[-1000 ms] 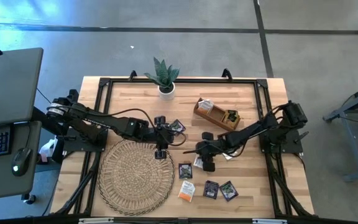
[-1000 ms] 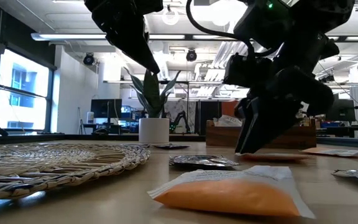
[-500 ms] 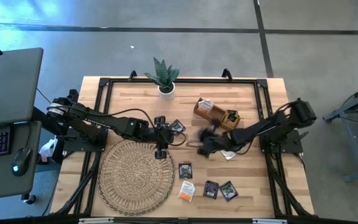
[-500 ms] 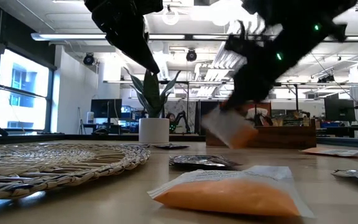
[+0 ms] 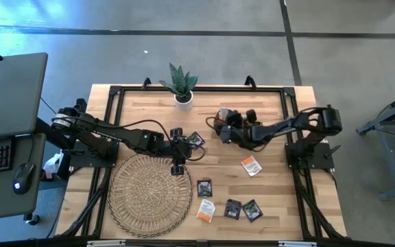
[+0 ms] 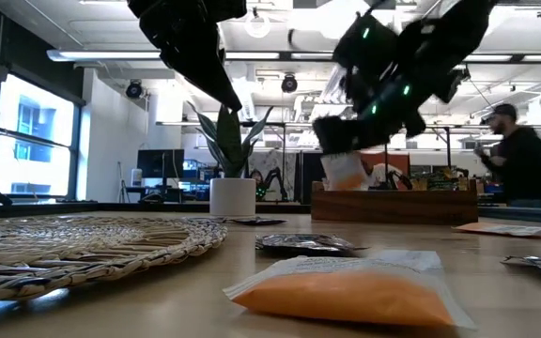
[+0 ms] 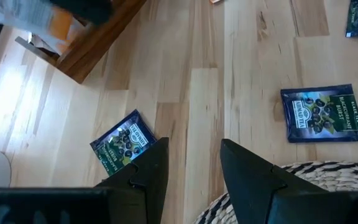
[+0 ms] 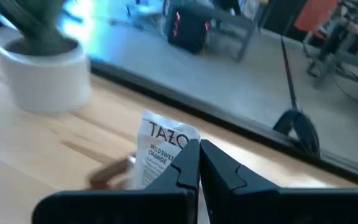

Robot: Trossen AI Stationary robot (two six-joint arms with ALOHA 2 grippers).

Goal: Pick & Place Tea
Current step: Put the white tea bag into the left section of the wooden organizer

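The right claw (image 5: 223,122) hangs over the wooden tray (image 5: 247,130), left claw (image 5: 177,159) by the woven mat (image 5: 149,192).

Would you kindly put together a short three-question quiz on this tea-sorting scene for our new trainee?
1. True or false: the right gripper is shut on an orange-and-white sachet.
2. Over what is that sachet being carried? A) woven mat B) wooden tray C) potted plant
3. Which gripper hovers at the mat's far edge, fingers apart and empty?

Key
1. True.
2. B, the wooden tray, not the woven mat or potted plant.
3. The left gripper.
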